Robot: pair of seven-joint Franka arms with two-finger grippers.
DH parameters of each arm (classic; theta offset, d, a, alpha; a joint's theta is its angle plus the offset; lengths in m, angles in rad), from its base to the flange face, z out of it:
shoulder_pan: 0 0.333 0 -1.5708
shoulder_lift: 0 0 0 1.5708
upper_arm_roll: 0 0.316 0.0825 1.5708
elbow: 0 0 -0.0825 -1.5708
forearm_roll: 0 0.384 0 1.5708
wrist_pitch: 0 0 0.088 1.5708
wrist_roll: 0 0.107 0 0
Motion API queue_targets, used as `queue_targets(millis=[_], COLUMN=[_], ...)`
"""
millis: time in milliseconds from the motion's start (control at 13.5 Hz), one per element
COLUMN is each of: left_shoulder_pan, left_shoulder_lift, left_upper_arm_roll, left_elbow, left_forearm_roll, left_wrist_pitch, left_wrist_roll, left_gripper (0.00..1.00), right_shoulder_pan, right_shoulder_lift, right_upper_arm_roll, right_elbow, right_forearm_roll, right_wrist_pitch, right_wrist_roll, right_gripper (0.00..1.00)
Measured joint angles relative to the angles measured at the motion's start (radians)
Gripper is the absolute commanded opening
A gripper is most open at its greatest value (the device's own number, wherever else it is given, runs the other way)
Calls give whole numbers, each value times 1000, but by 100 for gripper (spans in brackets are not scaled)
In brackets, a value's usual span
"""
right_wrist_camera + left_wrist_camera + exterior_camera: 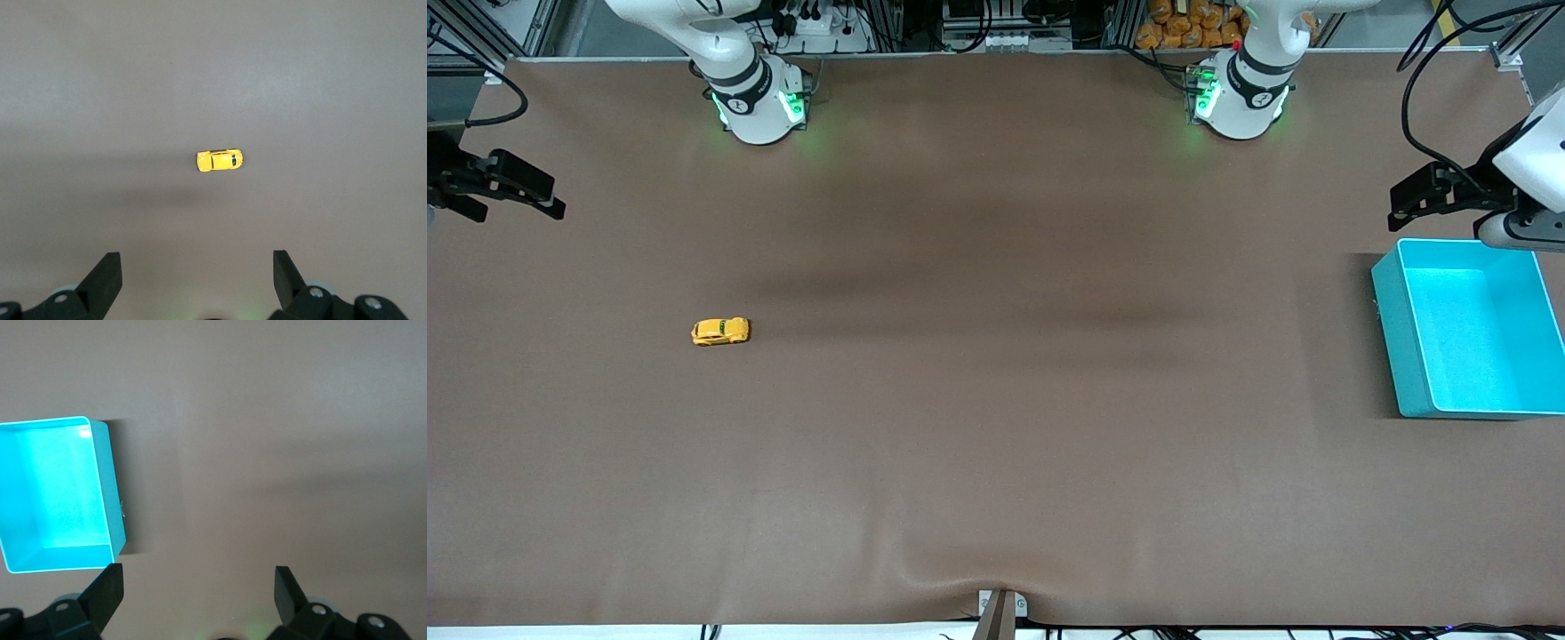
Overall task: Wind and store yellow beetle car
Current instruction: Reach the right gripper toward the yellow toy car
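Now we are looking at the yellow beetle car [720, 332] sitting on its wheels on the brown table [996, 400], toward the right arm's end: tiny, rounded, yellow-orange with dark windows. We are seeing the right gripper [197, 283] hovering with fingers spread, holding nothing, and the left gripper [199, 597] hovering likewise spread near the turquoise bin [1400, 356], well apart from the car.

The bin [1405, 356] runs off the front view's edge at the left arm's end of the bench [996, 444], so one wall is cut off. Both wrist views show only the fingertips [107, 587] [107, 273] of each claw. The toy car [720, 332] is too small to show its wheels.
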Motion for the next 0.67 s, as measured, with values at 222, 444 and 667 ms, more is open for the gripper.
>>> queue_targets(millis=[222,444,667], left_shoulder_pan=[0,1,1], left_shoulder_lift=[0,0,0], left_upper_arm_roll=[1,3,7], left_elbow=[0,0,0], left_forearm_roll=[-1,-1,-1], left_wrist_pitch=[0,0,0], left_wrist_roll=[0,0,0], left_gripper=[100,100,100], right_shoulder_pan=[0,0,0], right_shoulder_lift=[5,24,39], right_upper_arm_roll=[0,0,1], right_elbow=[-14,-32,-87], right_forearm_roll=[0,0,0], right_wrist_pitch=[1,26,103], right_wrist_roll=[0,0,-14], right_gripper=[100,100,100])
